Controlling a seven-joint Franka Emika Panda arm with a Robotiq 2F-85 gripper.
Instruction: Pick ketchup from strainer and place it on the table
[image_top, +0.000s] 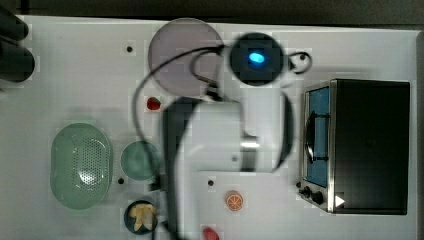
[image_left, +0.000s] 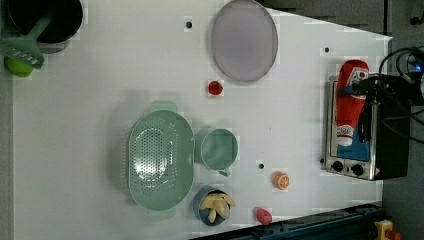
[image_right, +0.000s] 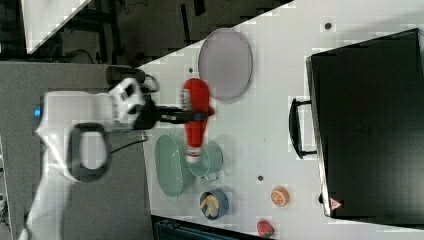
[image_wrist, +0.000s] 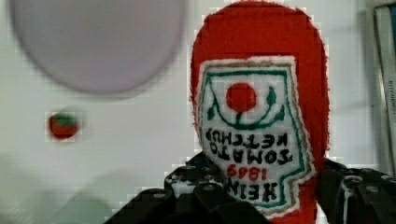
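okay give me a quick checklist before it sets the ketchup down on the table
1. Pincer shut on the ketchup: ok.
2. Ketchup out of the strainer: ok, strainer is empty.
3. Bottle lifted off the table: ok in the right view.
4. Bare table to set it on: ok, between the grey plate and the strainer.
5. Strawberry clear of the drop spot: cannot tell.

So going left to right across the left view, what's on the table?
Strainer → green cup → orange slice → toaster oven, with the ketchup held by the gripper in front of it.
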